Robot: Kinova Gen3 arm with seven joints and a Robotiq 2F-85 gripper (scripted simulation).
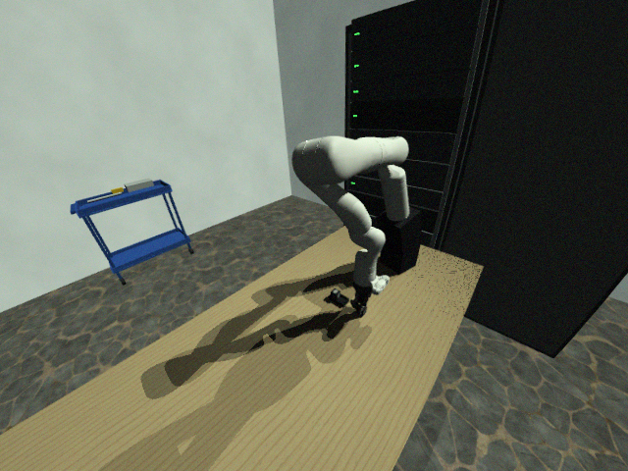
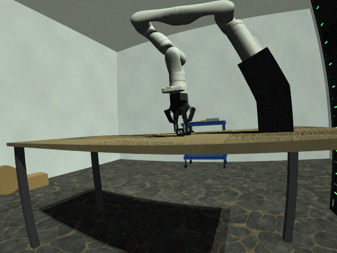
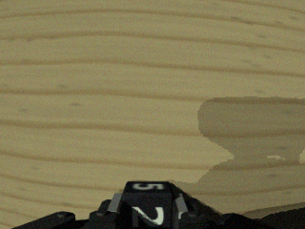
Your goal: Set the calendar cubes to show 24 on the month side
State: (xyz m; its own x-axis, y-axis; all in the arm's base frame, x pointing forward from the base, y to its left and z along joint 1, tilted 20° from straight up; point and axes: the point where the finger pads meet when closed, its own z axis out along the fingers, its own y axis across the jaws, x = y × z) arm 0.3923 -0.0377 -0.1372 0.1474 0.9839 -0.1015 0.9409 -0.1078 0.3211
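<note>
My gripper (image 1: 361, 310) (image 2: 180, 129) (image 3: 148, 207) points down, low over the table, and is shut on a black cube (image 2: 179, 132) (image 3: 147, 218). In the wrist view the cube sits between both pads, with a white 2 on its upper face and a white 5 on the face beside it. The 5 looks upside down there, and in the exterior view the cube is at or just above the table top. The small dark tray (image 1: 341, 302) lies beside the gripper, with another dark cube (image 1: 335, 292) at it. That cube's digits and exact pose cannot be read.
The wooden table (image 1: 284, 405) (image 2: 136, 144) carries broad arm shadows. The arm's black base (image 1: 400, 243) (image 2: 275, 106) stands at the table's far end in the top view. A blue cart (image 1: 146, 245) and a black server rack (image 1: 405, 116) stand away from the table.
</note>
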